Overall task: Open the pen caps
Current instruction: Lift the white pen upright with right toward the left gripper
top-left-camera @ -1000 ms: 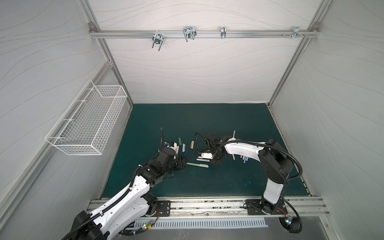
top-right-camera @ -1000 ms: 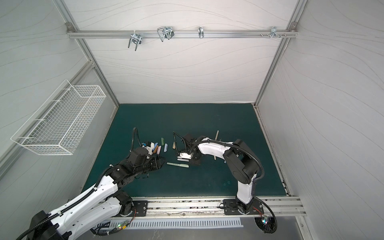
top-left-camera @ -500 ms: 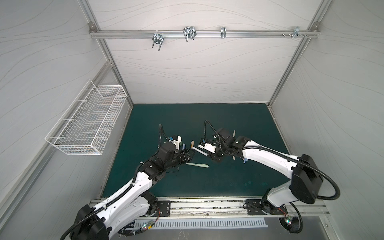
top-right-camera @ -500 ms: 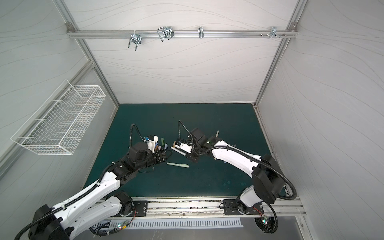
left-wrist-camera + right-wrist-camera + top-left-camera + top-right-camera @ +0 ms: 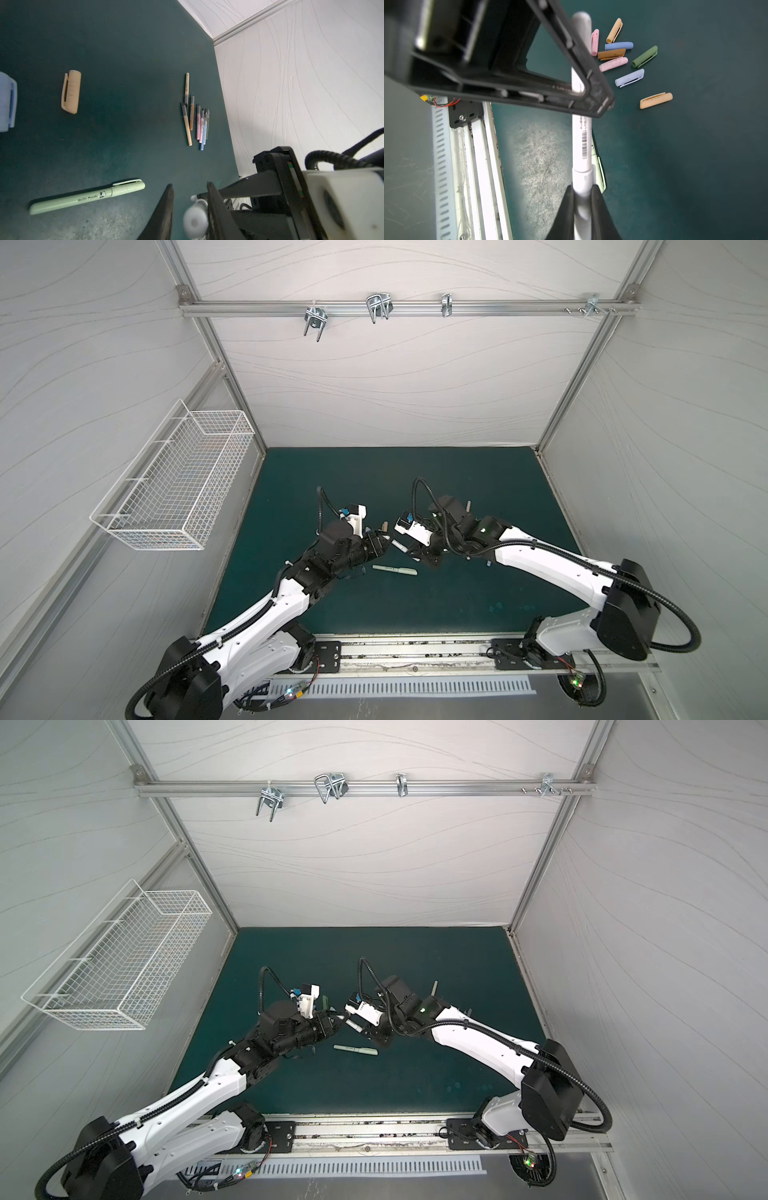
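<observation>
While right gripper (image 5: 582, 188) clamps white pen (image 5: 581, 141) by its cap (image 5: 582, 177), left gripper (image 5: 189, 185) straddles barrel (image 5: 581, 31), closure unclear. Likely light, stiff, slick: grip near seam.

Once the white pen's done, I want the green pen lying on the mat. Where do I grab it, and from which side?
Take the green pen by its long printed barrel, coming straight down and closing across its width. It lies flat on the mat with nothing resting on it, so the top and both long sides are open. Leave the cap clear so it can be pulled off.
</observation>
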Tool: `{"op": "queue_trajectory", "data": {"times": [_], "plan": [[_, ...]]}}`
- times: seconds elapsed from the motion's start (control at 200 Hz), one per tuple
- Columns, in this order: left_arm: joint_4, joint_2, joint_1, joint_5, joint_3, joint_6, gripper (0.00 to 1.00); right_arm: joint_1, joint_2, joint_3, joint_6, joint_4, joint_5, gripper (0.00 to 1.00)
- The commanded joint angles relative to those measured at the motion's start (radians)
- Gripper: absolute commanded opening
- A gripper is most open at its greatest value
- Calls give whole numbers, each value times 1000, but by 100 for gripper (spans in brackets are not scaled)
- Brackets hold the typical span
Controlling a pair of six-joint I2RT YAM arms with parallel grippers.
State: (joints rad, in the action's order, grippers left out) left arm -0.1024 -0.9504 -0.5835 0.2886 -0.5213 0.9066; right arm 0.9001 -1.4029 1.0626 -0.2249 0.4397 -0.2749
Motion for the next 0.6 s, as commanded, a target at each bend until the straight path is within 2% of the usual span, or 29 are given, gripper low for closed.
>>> {"op": "queue_trajectory", "data": {"times": [0.0, 0.22, 0.395, 0.595], "plan": [[-54, -11, 2, -8, -4, 9, 22, 8, 29, -18, 23, -35, -41, 3], [-46, -30, 3, -68, -31, -14, 0, 8, 30, -37, 51, -32, -40, 0], [11, -21, 59, -124, -78, -26, 0, 1, 64, -99, 53, -38, -16, 0], [19, -55, 155, -51, -127, -17, 0, -67, 121, -180, 102, -58, -49, 0]]}}
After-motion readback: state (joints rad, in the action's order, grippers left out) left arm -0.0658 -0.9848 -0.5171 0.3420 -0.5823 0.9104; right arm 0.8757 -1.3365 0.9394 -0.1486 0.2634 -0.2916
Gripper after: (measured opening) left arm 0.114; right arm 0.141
